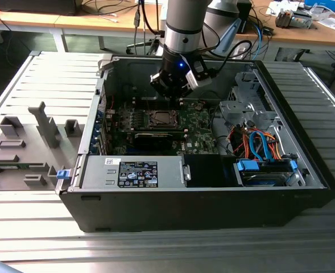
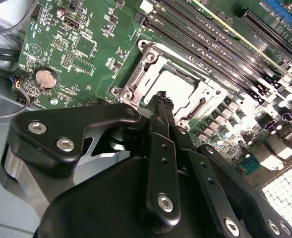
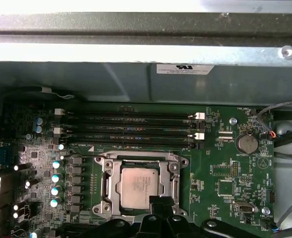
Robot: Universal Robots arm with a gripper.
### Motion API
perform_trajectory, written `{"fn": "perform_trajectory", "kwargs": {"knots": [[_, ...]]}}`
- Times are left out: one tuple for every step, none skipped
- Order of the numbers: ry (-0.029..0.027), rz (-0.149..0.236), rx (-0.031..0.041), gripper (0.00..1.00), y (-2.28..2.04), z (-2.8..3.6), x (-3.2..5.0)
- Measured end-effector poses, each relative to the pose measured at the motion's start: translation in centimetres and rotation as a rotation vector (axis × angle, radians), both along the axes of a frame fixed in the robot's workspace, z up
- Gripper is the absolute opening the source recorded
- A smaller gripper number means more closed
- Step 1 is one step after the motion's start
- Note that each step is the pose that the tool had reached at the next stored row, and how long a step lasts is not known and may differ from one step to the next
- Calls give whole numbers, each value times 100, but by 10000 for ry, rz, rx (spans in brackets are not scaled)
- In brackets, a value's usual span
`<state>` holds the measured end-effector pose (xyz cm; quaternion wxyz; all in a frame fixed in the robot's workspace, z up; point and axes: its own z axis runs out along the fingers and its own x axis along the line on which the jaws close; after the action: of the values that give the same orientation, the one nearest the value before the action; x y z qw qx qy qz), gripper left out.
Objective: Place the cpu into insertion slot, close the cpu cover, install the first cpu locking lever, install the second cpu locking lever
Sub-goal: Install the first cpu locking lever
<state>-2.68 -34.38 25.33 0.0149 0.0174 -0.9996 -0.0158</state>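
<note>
The cpu (image 3: 142, 186) lies flat in the insertion slot (image 3: 100, 163) on the green board, silver top up. The cpu cover (image 3: 112, 186) lies down around it as a silver frame. How the locking levers stand cannot be told. My gripper (image 2: 161, 96) hangs just above the cpu's edge with its thin black fingers (image 2: 158, 148) shut together and nothing between them. In the first wrist view the gripper's (image 3: 160, 202) tips overlap the cpu's near edge. In the exterior view the gripper (image 1: 176, 94) hovers inside the open computer case, a little behind the cpu (image 1: 158, 119).
Long memory slots (image 3: 131, 129) run beside the socket, and a coin battery (image 3: 246, 144) sits on the board. A black graphics card (image 1: 156, 138), the power supply (image 1: 133, 170) and coloured cables (image 1: 258, 145) crowd the case. A grey fixture (image 1: 25, 148) stands at the exterior view's left.
</note>
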Motion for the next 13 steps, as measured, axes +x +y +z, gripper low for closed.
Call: {"fn": "perform_trajectory", "kwargs": {"knots": [[0,-2,1,11,0,0,-3],[0,-1,0,11,0,0,-5],[0,-2,0,11,0,0,-11],[0,-1,0,11,0,0,-14],[0,1,0,11,0,0,-15],[0,-1,0,11,0,0,-19],[0,0,0,11,0,0,-19],[0,3,0,11,0,0,-26],[0,11,0,11,0,1,-31],[0,11,0,11,0,2,-31],[0,12,0,11,0,3,-31],[0,11,0,11,0,6,-31],[0,12,1,11,0,8,-31]]}}
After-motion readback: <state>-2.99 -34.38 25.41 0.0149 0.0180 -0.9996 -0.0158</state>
